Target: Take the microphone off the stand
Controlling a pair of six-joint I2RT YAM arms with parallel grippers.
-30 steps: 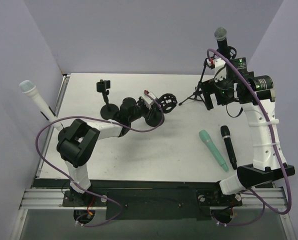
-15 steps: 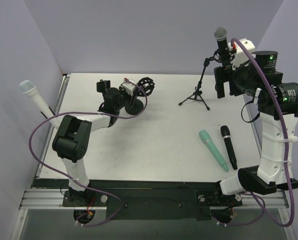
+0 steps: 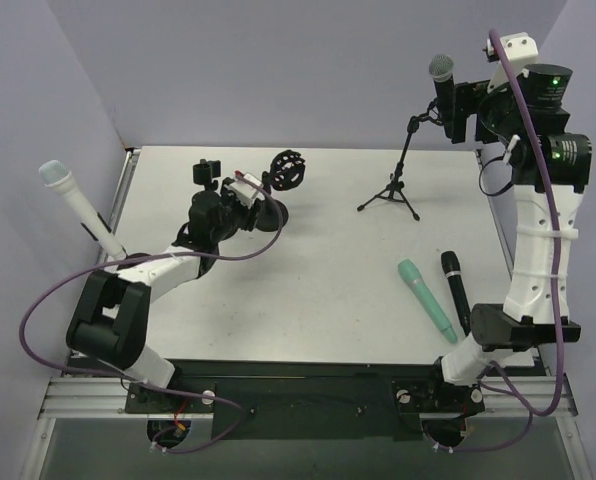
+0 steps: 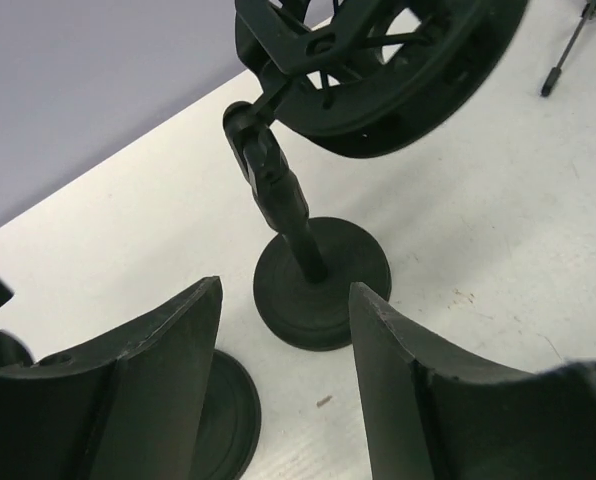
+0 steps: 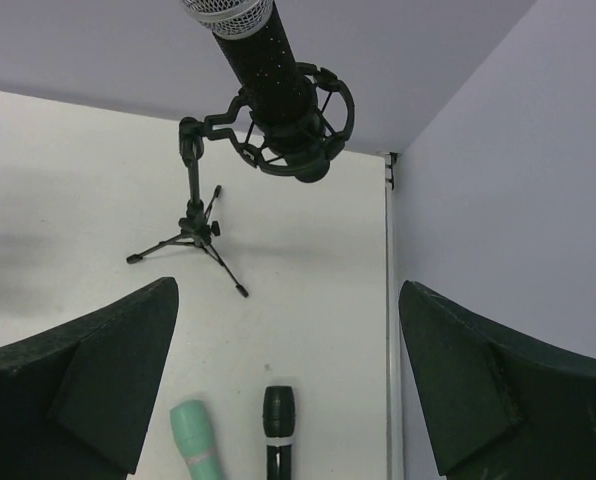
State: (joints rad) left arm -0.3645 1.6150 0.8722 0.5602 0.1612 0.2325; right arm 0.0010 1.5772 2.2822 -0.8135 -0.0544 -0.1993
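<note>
A black microphone with a silver grille [image 3: 440, 80] sits tilted in a shock mount on a small tripod stand [image 3: 396, 190] at the back right. In the right wrist view the microphone [image 5: 263, 60] and its mount [image 5: 300, 135] are ahead and above. My right gripper [image 3: 454, 108] is raised beside the microphone and open and empty [image 5: 288, 290], not touching it. My left gripper [image 3: 261, 208] is open [image 4: 286, 292], low over the table. Its fingertips are just short of the round base [image 4: 323, 290] of an empty ring-mount stand [image 3: 287, 168].
A teal microphone [image 3: 425, 298] and a black one [image 3: 456, 292] lie on the table at the right. A clip stand [image 3: 210, 175] stands behind the left gripper. A white microphone [image 3: 73, 200] leans on a stand at the left edge. The right wall is close to the right arm.
My right arm has risen, bringing its gripper from tripod height up level with the microphone. My left gripper has drawn back to the left, and the ring-mount stand now stands further left.
</note>
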